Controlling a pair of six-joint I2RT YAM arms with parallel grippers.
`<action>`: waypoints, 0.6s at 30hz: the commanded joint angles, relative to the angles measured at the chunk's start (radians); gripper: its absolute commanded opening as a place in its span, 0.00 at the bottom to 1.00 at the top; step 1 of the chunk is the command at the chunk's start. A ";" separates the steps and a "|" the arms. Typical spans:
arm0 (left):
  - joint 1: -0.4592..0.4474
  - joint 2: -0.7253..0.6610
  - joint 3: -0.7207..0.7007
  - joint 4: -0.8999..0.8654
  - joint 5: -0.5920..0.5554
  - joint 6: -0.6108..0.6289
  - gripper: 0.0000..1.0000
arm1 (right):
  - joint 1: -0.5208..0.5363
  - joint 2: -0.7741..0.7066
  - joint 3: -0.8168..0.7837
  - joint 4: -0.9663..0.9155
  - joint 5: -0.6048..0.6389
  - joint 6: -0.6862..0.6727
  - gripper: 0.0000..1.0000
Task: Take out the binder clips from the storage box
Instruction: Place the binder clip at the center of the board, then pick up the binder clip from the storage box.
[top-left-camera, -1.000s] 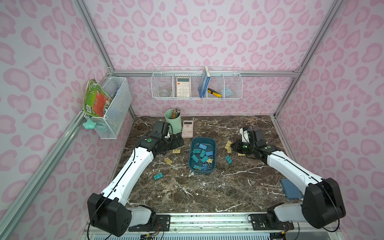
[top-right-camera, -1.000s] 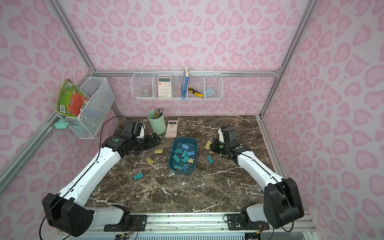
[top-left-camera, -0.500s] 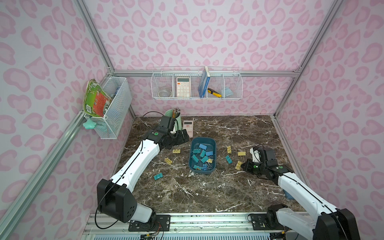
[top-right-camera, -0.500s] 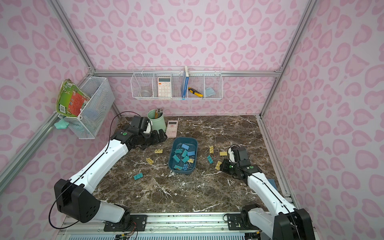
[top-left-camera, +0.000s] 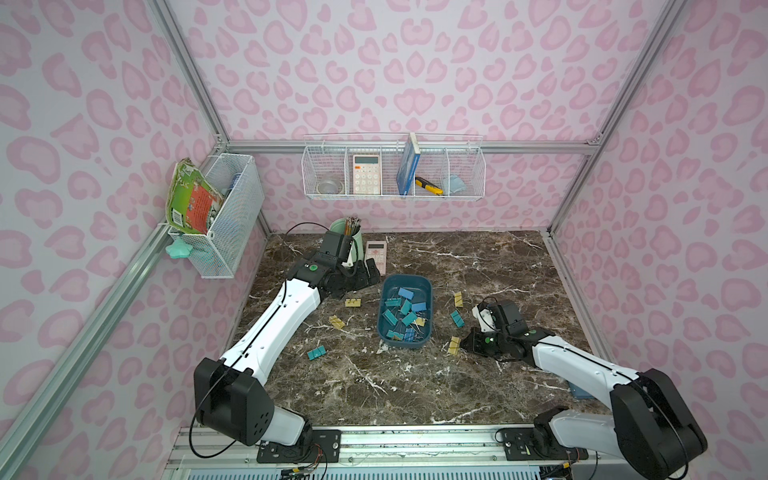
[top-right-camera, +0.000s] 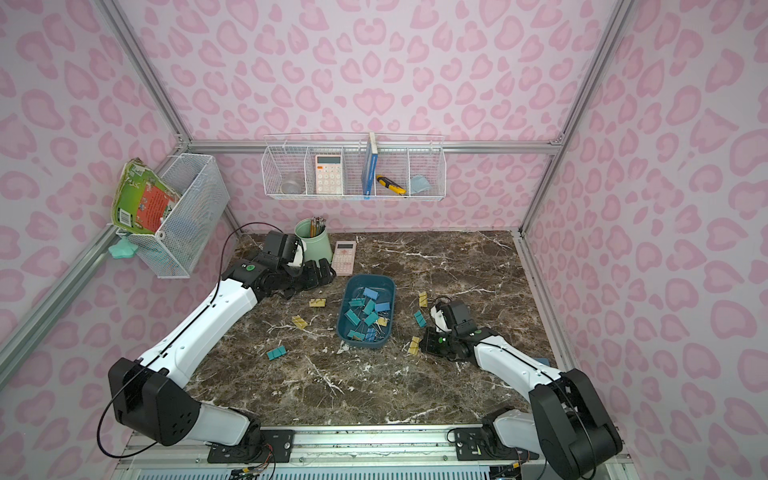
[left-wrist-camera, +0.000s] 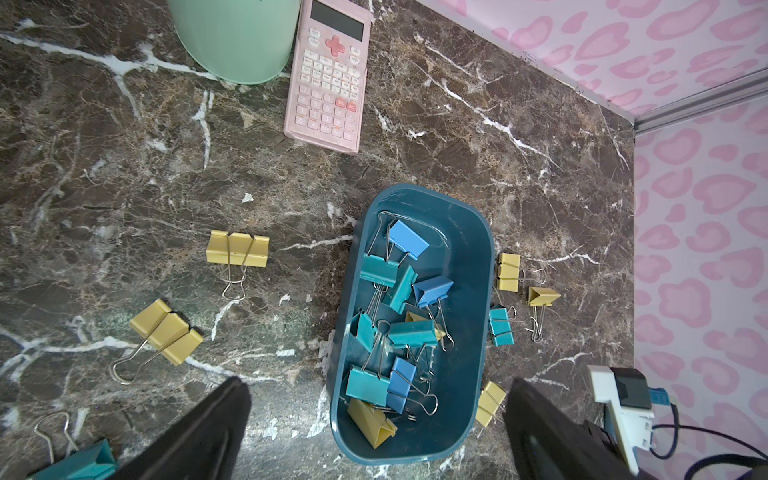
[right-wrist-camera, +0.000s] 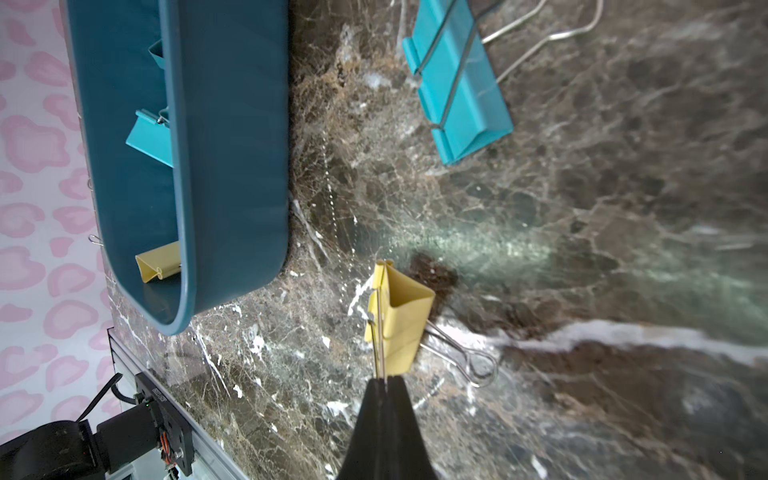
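The dark teal storage box (top-left-camera: 409, 282) (top-right-camera: 370, 282) stands mid-table and holds several binder clips (top-left-camera: 405, 311) (left-wrist-camera: 399, 316) in teal, blue and yellow. Loose clips lie on both sides of it: yellow ones (top-left-camera: 352, 302) and a teal one (top-left-camera: 316, 353) to its left, two yellow (top-left-camera: 458, 298) and a teal one (top-left-camera: 457, 318) to its right. My right gripper (top-left-camera: 463, 343) (right-wrist-camera: 384, 380) is shut on the wire handle of a yellow binder clip (top-left-camera: 454, 345) (right-wrist-camera: 401, 316), low over the table by the box's near right corner (right-wrist-camera: 232, 145). My left gripper (top-left-camera: 371, 272) (left-wrist-camera: 376, 386) hangs open beside the box's far left corner.
A mint cup of pencils (top-left-camera: 347, 237) and a pink calculator (top-left-camera: 376, 253) stand just behind my left gripper. White wire baskets hang on the back wall (top-left-camera: 392, 166) and the left wall (top-left-camera: 224, 216). A blue flat item (top-left-camera: 579, 390) lies under my right arm.
My right arm has carried the yellow clip from the box's far right side toward the table's front, then in toward the box. My left gripper shifted right toward the box, staying open.
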 joint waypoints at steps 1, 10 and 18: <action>0.000 0.008 -0.002 -0.005 0.059 0.006 0.99 | 0.000 0.020 0.025 -0.007 0.030 -0.025 0.16; -0.017 0.052 -0.007 -0.020 0.156 -0.015 0.82 | -0.017 -0.017 0.134 -0.120 0.125 -0.079 0.61; -0.099 0.111 0.008 -0.071 0.114 -0.028 0.78 | 0.022 0.004 0.300 -0.198 0.152 -0.133 0.61</action>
